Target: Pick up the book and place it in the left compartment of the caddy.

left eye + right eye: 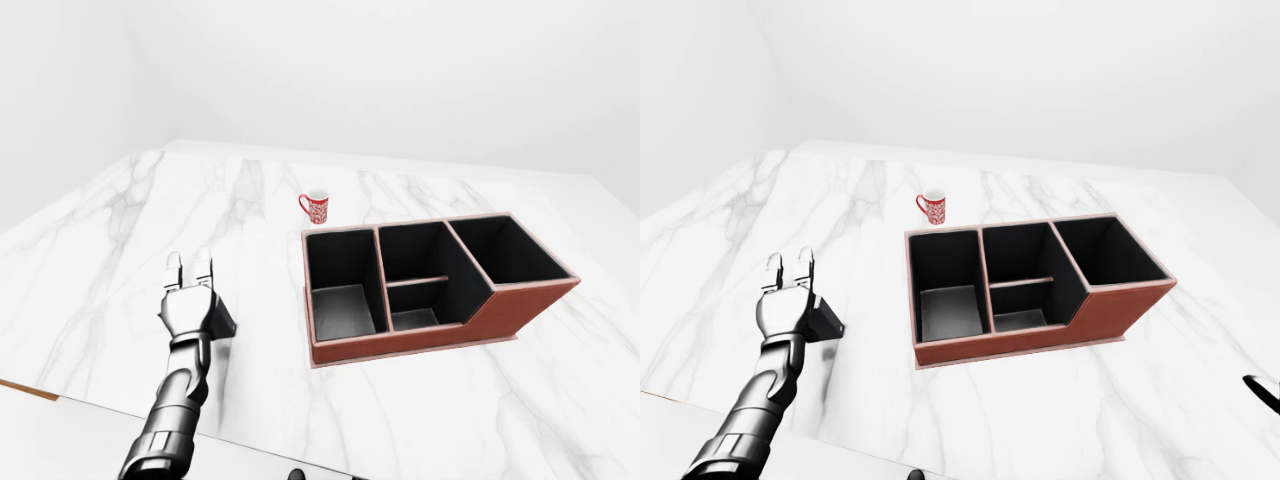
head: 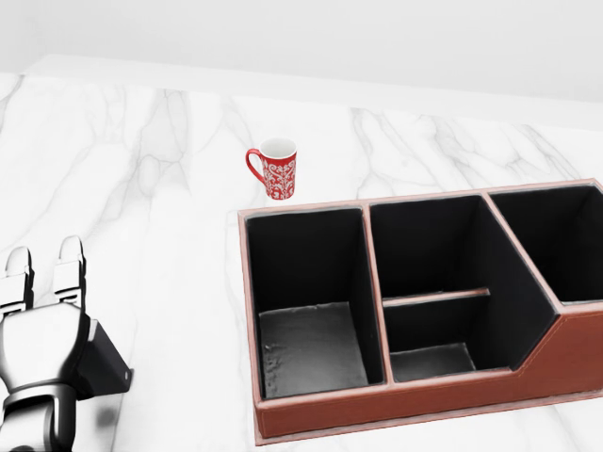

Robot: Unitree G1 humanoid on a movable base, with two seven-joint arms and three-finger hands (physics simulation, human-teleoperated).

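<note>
Left-eye view: left hand (image 1: 188, 300) reached over marble counter (image 1: 120, 230), fingers (image 1: 203, 268) straight and apart, gripping nothing. Dark book (image 1: 222, 320) lay flat under hand, mostly hidden, well left of caddy (image 1: 430, 340). Red patterned mug (image 1: 316, 207) stood just above caddy's left compartment (image 1: 342, 300), which was bare.

Head view: hand at bottom left over book corner; middle compartment split by crosswise divider (image 2: 436, 298).

Right-eye view: dark sliver of right hand (image 1: 1262, 390) at right edge; its state could not be told.
</note>
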